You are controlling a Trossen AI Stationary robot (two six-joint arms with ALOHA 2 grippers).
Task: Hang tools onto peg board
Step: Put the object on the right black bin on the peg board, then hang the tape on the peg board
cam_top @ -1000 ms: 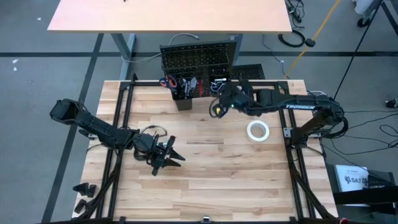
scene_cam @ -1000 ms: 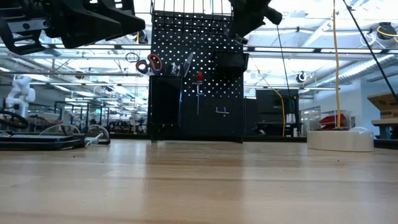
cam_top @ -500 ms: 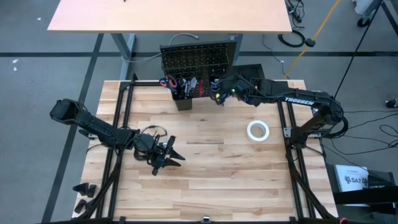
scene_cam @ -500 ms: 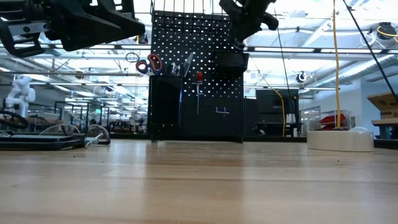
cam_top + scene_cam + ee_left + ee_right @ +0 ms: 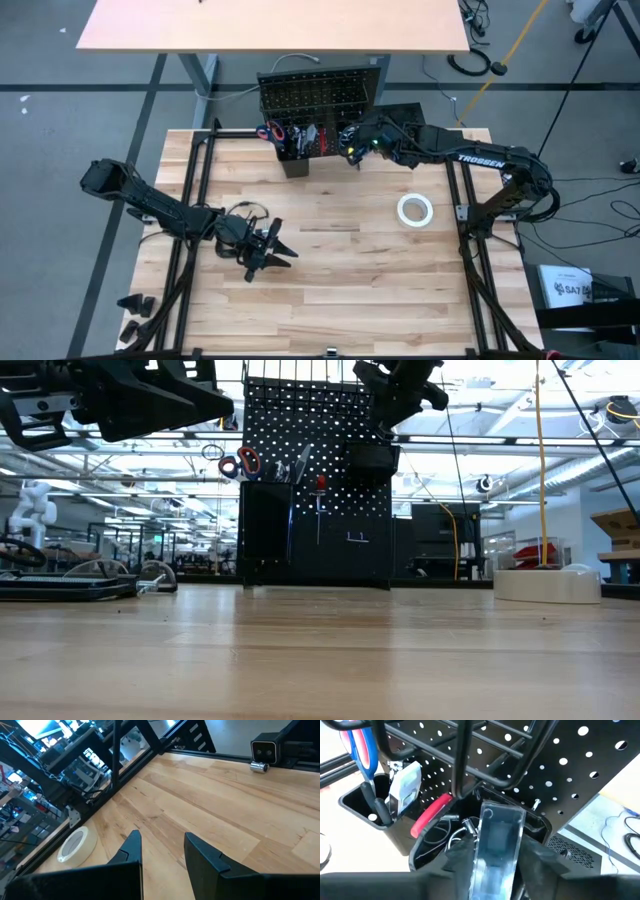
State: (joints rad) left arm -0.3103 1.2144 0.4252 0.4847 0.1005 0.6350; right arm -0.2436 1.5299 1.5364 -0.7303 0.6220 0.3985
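Looking at the right hand (image 5: 497,857) first: clamped on the level (image 5: 497,837), one dark finger on each side of that clear blue-grey block. Holds it upright, tipped slightly, right above a small black bin (image 5: 420,857) partway up the peg board (image 5: 315,95). Can't tell whether the bottom end of the level touches anything inside the bin, too hidden by the fingers.

Moving out from there: got some metal bits and loops of wire down in that same bin, plus the red screwdriver (image 5: 431,815) hanging on the board beside it. Next bin over has the scissors (image 5: 362,747) standing handles-up, along with a grey-ended tool. Seen from above, sits at the far edge of the bench (image 5: 340,290), that board, roughly in the middle, with the right arm stretched across to it from the right side.

Then the white tape roll (image 5: 414,210), lying flat on the bench near the right arm's base, well apart from the board.

Over to the left hand (image 5: 272,250): hanging above the near-left part of the bench, fingers apart, gripping nothing, just bare wood showing through the gap. Safety glasses (image 5: 110,572) lying on the bench near that arm.
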